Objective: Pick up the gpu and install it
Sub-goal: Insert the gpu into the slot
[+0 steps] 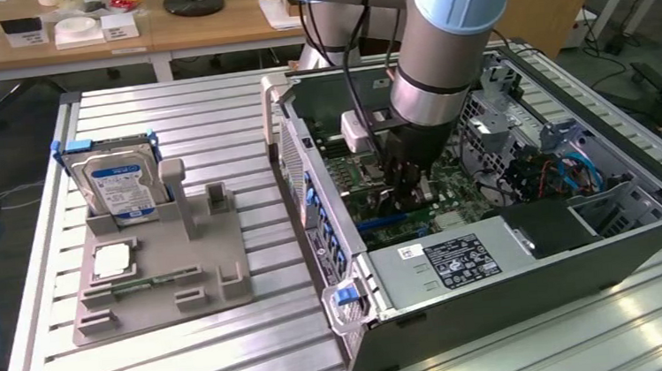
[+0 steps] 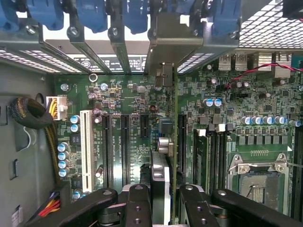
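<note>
My gripper (image 1: 409, 195) reaches down into the open computer case (image 1: 529, 294), just above the green motherboard (image 1: 366, 178). In the wrist view the gripper (image 2: 165, 210) is shut on the gpu (image 2: 175, 142), a thin card seen edge-on. The card runs from between the black fingers (image 2: 137, 208) up to its metal bracket (image 2: 163, 45) at the case's rear slot openings. It stands upright over the motherboard (image 2: 265, 104), between black expansion slots (image 2: 125, 146). Whether its lower edge sits in a slot is hidden.
A grey fixture (image 1: 160, 270) on the slatted table holds a silver hard drive (image 1: 122, 186) and a small green memory stick (image 1: 155, 277). Inside the case are the power supply (image 1: 461, 262), blue-clipped cables (image 1: 560, 172), a white slot (image 2: 86, 149), the CPU socket (image 2: 258, 177) and a cable bundle (image 2: 33, 118).
</note>
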Controlling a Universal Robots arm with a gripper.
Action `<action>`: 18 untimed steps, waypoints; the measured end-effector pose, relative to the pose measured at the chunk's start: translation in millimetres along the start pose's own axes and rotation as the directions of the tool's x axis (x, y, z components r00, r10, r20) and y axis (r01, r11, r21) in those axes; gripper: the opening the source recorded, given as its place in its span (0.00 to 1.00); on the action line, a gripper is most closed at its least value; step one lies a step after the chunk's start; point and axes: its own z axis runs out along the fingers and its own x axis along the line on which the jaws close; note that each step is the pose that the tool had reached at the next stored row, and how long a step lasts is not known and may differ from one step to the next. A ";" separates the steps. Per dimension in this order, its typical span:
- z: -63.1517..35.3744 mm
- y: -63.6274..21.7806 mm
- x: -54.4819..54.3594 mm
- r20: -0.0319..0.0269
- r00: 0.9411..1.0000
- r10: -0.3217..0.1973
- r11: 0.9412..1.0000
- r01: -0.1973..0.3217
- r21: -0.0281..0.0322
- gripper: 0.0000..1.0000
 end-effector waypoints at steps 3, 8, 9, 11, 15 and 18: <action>0.3 -0.1 -0.4 0.000 1.000 0.000 1.000 0.000 0.000 0.28; 1.4 0.2 -0.7 0.000 1.000 0.000 1.000 0.000 0.000 0.28; 1.6 0.4 -0.9 0.000 1.000 0.000 1.000 0.000 0.000 0.28; 2.1 0.5 -1.4 0.000 1.000 0.000 1.000 0.000 0.000 0.28; 3.1 1.2 -2.1 0.000 1.000 0.000 1.000 0.000 -0.001 0.28; 4.2 1.9 -2.1 0.000 1.000 0.000 1.000 0.000 -0.001 0.28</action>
